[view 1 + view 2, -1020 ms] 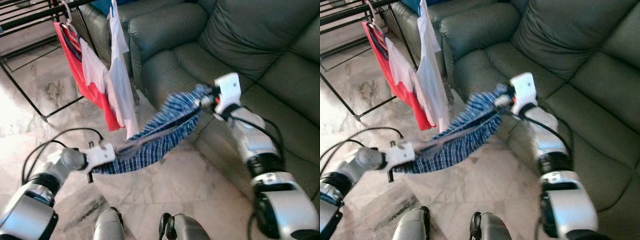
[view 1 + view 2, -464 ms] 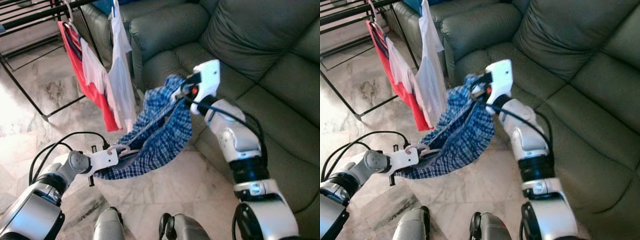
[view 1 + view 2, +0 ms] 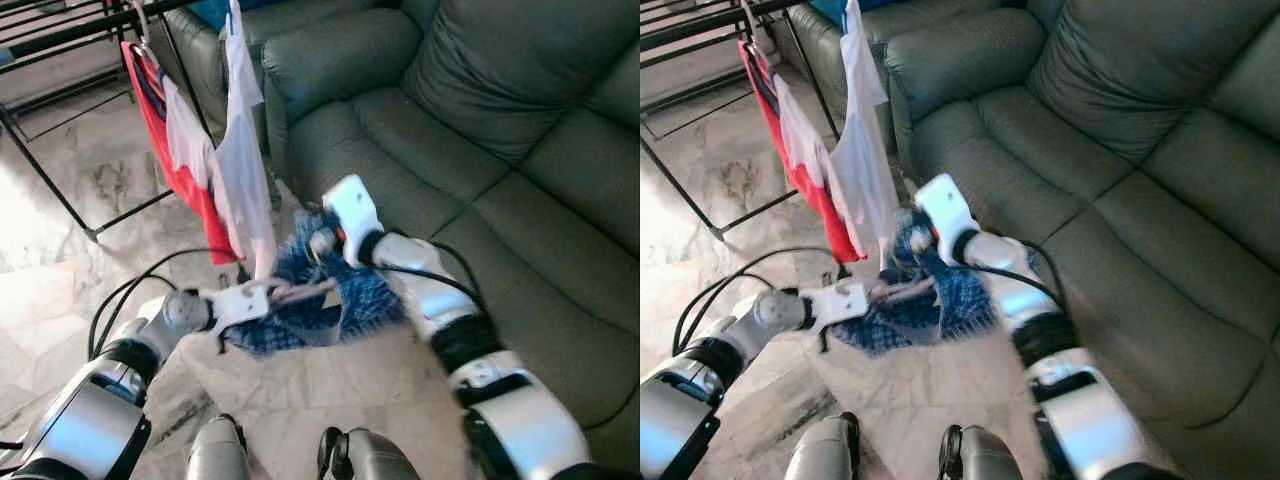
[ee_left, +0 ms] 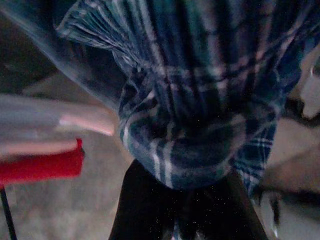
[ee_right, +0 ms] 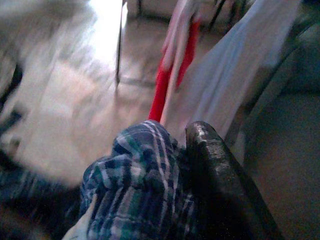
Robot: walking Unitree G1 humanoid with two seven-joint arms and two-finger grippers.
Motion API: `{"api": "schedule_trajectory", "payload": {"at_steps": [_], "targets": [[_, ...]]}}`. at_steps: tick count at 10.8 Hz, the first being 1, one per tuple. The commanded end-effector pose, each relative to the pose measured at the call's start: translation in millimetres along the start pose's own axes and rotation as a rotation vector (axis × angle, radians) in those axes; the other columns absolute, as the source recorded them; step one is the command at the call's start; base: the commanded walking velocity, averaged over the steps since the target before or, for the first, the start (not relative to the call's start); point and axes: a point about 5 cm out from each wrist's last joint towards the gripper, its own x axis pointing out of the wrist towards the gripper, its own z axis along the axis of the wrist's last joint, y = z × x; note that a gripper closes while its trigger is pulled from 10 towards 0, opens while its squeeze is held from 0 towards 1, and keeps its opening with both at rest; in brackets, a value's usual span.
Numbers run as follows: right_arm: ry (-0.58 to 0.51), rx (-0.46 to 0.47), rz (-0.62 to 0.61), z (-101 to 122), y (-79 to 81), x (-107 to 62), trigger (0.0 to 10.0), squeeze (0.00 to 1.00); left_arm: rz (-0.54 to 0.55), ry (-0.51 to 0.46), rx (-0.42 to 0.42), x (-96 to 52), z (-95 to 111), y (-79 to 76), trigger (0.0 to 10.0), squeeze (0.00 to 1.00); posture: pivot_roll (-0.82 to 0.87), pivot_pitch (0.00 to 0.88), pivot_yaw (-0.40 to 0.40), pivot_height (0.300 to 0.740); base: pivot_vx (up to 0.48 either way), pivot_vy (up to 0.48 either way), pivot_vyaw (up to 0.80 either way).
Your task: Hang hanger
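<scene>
A blue plaid garment (image 3: 345, 300) hangs bunched between my two grippers, low in front of the sofa. My left gripper (image 3: 262, 297) is shut on one end of it; the left wrist view has the plaid cloth (image 4: 190, 125) clamped between the black fingers (image 4: 145, 210). A pale thin hanger bar (image 3: 302, 291) runs from that gripper across the cloth. My right gripper (image 3: 322, 243) is shut on the other end, just above and right of the left one. The right wrist view puts the plaid cloth (image 5: 145, 185) against a black finger (image 5: 215, 175).
A black drying rack (image 3: 60, 30) stands at the back left with a red garment (image 3: 165, 150) and white garments (image 3: 240, 150) hanging from it, close above my grippers. A dark green sofa (image 3: 480, 120) takes up the right. The floor (image 3: 80, 200) is pale marble.
My right gripper has swung left and down toward the left gripper. The plaid garment, stretched out before, is now bunched between them. The left gripper has risen slightly.
</scene>
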Motion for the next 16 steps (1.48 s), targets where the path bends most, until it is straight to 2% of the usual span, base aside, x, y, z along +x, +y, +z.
{"api": "schedule_trajectory", "payload": {"at_steps": [1,2,3,4,5,6,7,8,10,11,12,13,14,16], "targets": [[0.109,-0.014,0.077,-28,7.5,-8.8,10.0,1.00,0.013,-0.060,0.034,0.9,11,3.6,0.0,0.00,0.05,0.106,-0.121,0.740,0.000,0.000,0.00],[0.141,-0.033,0.074,-42,4.3,-16.6,10.0,1.00,0.016,-0.110,0.044,1.9,17,3.0,0.0,0.00,0.04,0.110,-0.119,0.740,0.000,0.000,0.00],[0.140,0.018,0.028,-54,-1.2,-24.7,10.0,1.00,0.025,-0.169,0.059,2.1,26,3.7,0.0,0.00,0.04,0.113,-0.119,0.740,0.000,0.000,0.00],[0.118,0.096,-0.062,-71,-9.4,-42.0,10.0,1.00,0.041,-0.214,0.063,-0.1,31,7.3,0.0,0.00,0.05,0.114,-0.117,0.740,0.000,0.000,0.00],[0.101,0.059,-0.133,-77,-19.2,-56.7,10.0,1.00,0.032,-0.206,0.070,-2.8,28,8.1,0.0,0.00,0.05,0.115,-0.114,0.740,0.000,0.000,0.00],[-0.008,0.062,-0.214,-67,-32.6,-69.1,10.0,1.00,0.025,-0.191,0.068,-5.7,22,7.3,0.0,0.00,0.04,0.117,-0.107,0.740,0.000,0.000,0.00],[-0.177,0.174,-0.234,-49,-43.7,-77.9,10.0,1.00,0.025,-0.175,0.062,-8.4,15,5.9,0.0,0.00,0.03,0.116,-0.095,0.740,0.000,0.000,0.00],[-0.250,0.274,-0.164,-42,-44.1,-81.9,10.0,1.00,0.036,-0.159,0.054,-9.9,10,5.5,0.0,0.00,0.03,0.116,-0.090,0.740,0.000,0.000,0.00],[-0.250,0.289,-0.091,-42,-45.7,-87.1,10.0,1.00,0.063,-0.150,0.053,-13.5,5,7.7,0.0,0.00,0.04,0.119,-0.089,0.740,0.000,0.000,0.00],[-0.317,0.411,-0.150,-37,-55.6,-86.2,10.0,1.00,0.055,-0.151,0.059,-14.0,5,6.8,0.0,0.00,0.05,0.121,-0.088,0.740,0.000,0.000,0.00],[-0.308,0.672,-0.092,-40,-56.6,-84.3,10.0,1.00,0.042,-0.151,0.063,-13.6,4,3.5,0.0,0.00,0.05,0.121,-0.087,0.740,0.000,0.000,0.00],[-0.157,0.691,-0.018,-55,-47.6,-85.0,10.0,1.00,0.037,-0.150,0.066,-13.0,3,1.6,0.0,0.00,0.05,0.122,-0.087,0.740,0.000,0.000,0.00],[0.009,0.532,0.057,-70,-39.3,-91.5,10.0,1.00,0.035,-0.147,0.062,-12.6,2,0.2,0.0,0.00,0.05,0.123,-0.088,0.740,0.000,0.000,0.00],[0.014,0.335,0.271,-49,-39.6,-110.3,10.0,1.00,-0.007,-0.141,0.075,-11.4,0,-6.5,0.0,0.00,0.04,0.125,-0.088,0.740,0.000,0.000,0.00]]}}
